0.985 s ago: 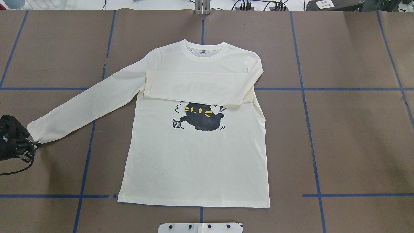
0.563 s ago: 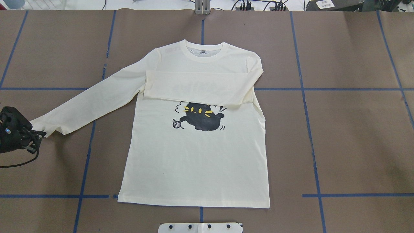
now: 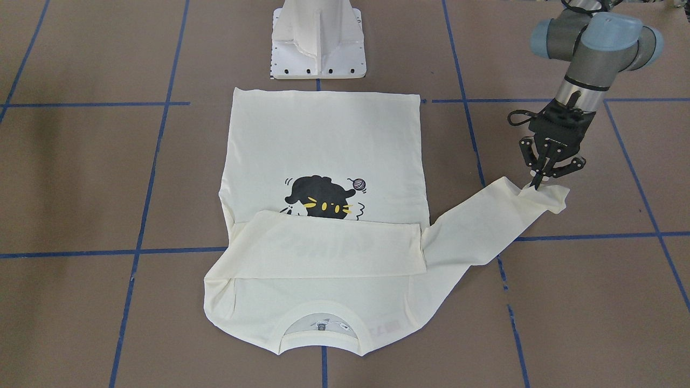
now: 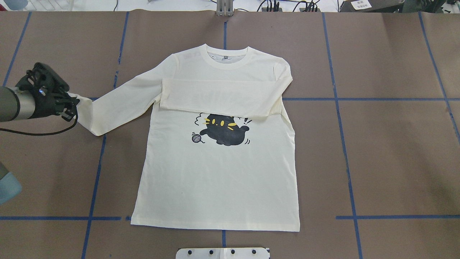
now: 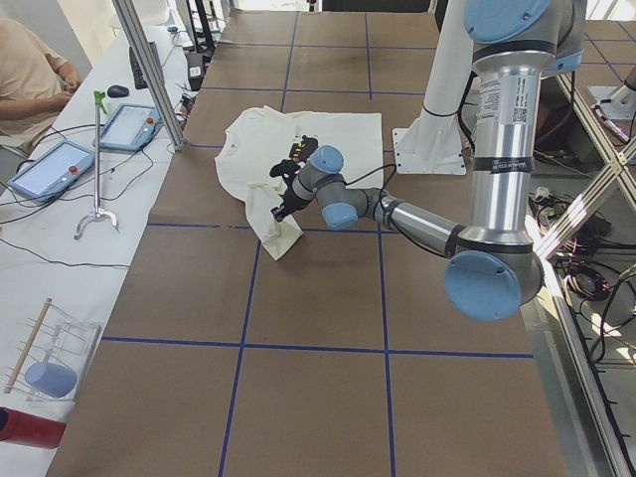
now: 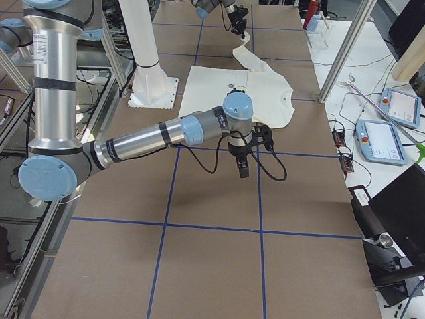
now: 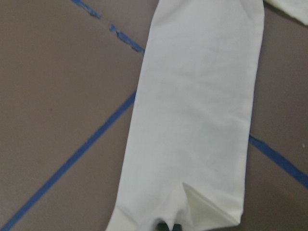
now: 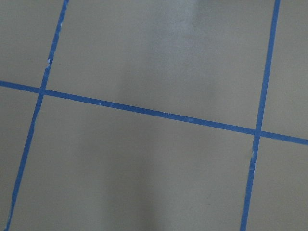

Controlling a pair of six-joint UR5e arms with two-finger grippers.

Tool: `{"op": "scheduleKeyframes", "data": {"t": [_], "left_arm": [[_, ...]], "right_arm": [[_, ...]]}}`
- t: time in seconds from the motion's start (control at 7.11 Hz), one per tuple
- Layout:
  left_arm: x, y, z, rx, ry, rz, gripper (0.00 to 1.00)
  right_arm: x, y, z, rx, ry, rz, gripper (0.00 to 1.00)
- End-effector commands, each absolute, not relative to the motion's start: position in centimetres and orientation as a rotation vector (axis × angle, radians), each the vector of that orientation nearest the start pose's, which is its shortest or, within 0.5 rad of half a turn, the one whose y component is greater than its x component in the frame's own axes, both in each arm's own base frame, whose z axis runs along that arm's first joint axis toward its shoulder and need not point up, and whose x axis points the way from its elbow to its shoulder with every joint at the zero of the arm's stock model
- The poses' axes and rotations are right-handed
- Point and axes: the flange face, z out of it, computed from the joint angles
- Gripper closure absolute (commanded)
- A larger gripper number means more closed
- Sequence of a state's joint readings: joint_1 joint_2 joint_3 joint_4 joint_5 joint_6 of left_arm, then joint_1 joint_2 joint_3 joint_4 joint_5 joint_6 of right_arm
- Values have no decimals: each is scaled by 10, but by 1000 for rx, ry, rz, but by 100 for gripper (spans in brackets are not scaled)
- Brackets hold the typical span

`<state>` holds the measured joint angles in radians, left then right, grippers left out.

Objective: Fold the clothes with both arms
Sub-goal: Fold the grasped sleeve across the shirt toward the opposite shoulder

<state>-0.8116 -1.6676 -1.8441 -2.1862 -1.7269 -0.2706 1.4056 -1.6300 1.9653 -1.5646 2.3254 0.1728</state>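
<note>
The cream shirt (image 4: 215,180) lies flat, front up, with the black cat print (image 4: 224,131) showing. One sleeve (image 4: 215,98) is folded across the chest and covers the lettering. The other sleeve (image 4: 115,104) stretches to the left. My left gripper (image 4: 70,108) is shut on that sleeve's cuff and holds it lifted above the table; this also shows in the front view (image 3: 537,183) and the left wrist view (image 7: 168,226). My right gripper (image 6: 242,171) hangs over bare table away from the shirt, seen only in the right side view; I cannot tell if it is open or shut.
The white pedestal base (image 3: 318,43) stands at the shirt's hem side. Blue tape lines (image 8: 159,113) cross the brown table. Tablets (image 5: 60,169) and a person (image 5: 30,70) are beyond the table's far edge, behind a metal post (image 5: 149,70).
My left gripper has moved away from the robot and slightly rightward with the cuff in it. The sleeve end is lifted and drawn inward, so the sleeve looks shorter and bent.
</note>
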Motion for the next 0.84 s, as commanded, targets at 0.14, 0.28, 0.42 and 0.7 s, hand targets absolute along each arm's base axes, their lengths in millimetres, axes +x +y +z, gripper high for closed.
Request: {"op": "scheduleKeyframes", "data": {"t": [0.14, 0.28, 0.42, 0.7], "left_arm": [[349, -537, 216, 669, 617, 396, 100], [367, -535, 155, 623, 652, 321, 100], [395, -533, 99, 613, 706, 272, 100], [526, -525, 34, 588, 660, 153, 100]], "right_arm": [[-12, -468, 493, 193, -794, -120, 0], [-12, -468, 493, 193, -794, -120, 0], [-12, -467, 492, 193, -797, -121, 0], [-12, -467, 491, 194, -797, -121, 0]]}}
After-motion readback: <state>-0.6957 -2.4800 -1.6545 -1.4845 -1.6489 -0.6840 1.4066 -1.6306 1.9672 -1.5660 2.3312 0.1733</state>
